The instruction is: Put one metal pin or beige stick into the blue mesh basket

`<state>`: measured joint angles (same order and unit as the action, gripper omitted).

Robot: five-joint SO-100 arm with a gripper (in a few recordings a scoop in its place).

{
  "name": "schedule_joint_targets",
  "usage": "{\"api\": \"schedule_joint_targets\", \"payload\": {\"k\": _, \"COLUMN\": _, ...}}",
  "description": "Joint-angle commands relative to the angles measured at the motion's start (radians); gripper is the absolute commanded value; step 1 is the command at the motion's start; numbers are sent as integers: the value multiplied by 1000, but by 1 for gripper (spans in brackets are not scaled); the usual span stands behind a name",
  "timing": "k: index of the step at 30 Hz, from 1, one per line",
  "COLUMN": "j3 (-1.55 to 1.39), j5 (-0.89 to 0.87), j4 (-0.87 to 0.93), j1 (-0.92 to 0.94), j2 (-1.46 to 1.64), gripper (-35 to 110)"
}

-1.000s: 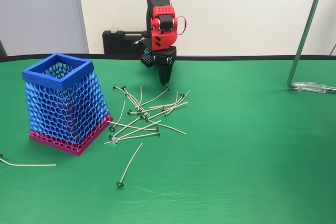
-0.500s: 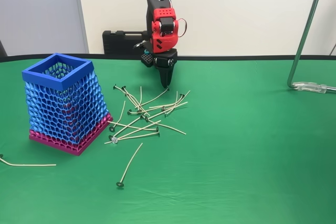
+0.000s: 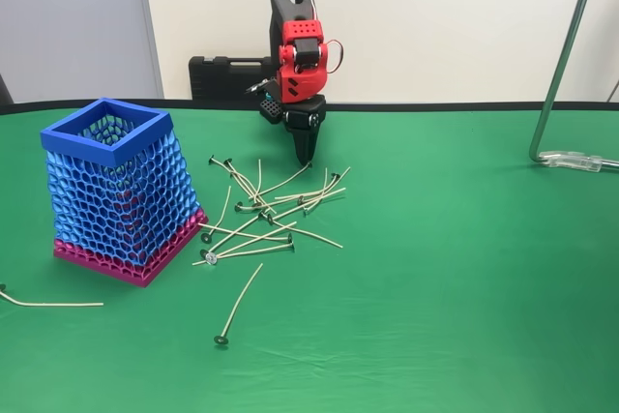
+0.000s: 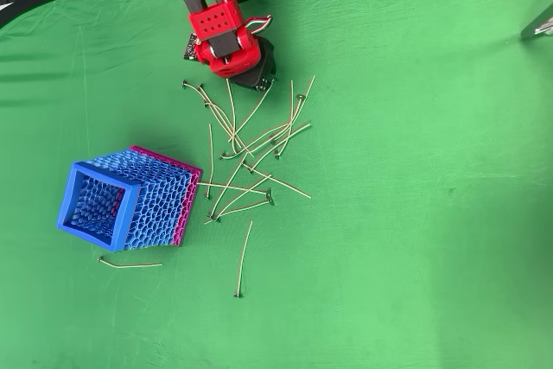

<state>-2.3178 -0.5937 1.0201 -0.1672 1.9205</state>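
Fixed view, left to right. A stray stick (image 3: 53, 303) lies alone at the far left edge of the green tabletop (image 3: 455, 297). The blue mesh basket (image 3: 118, 191) stands upright beside it, rim up, magenta band at the base; whether anything is inside cannot be told through the mesh. Just right of the basket is the loose pile of beige sticks (image 3: 266, 210), crossed over one another, dark discs at their ends. One stick (image 3: 239, 303) lies apart, nearer the camera.

The end effector (image 3: 307, 155) points straight down at the far edge of the pile, its tip just above or touching the upper end of a stick (image 3: 282, 182) that runs diagonally into the heap. The fingers are slightly open, but whether a stick is pinched between them cannot be told. In the overhead view the end effector (image 4: 257, 82) sits over the top of the pile (image 4: 251, 162), its tips hidden under the wrist.

Step in hand, by judgement: the pick, not the carry. No stick is seen lifted. Next move calls for a firm pinch on a single stick, a clean lift clear of its neighbours, then a swing left over the basket rim (image 4: 97, 205).

At right, a metal stand (image 3: 566, 74) rests on the tabletop.
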Motion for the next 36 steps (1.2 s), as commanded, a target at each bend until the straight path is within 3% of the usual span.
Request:
{"api": "schedule_joint_targets", "payload": {"k": 1, "j3": 0, "j5": 8, "j4": -9, "j1": -3, "j2": 8, "gripper": 14}}
{"api": "schedule_joint_targets", "payload": {"k": 23, "j3": -11, "j5": 18, "j4": -44, "j1": 5, "j2": -2, "gripper": 12}}
{"api": "schedule_joint_targets", "payload": {"k": 36, "j3": -18, "j5": 21, "j4": -52, "j1": 6, "j2": 6, "gripper": 2}}
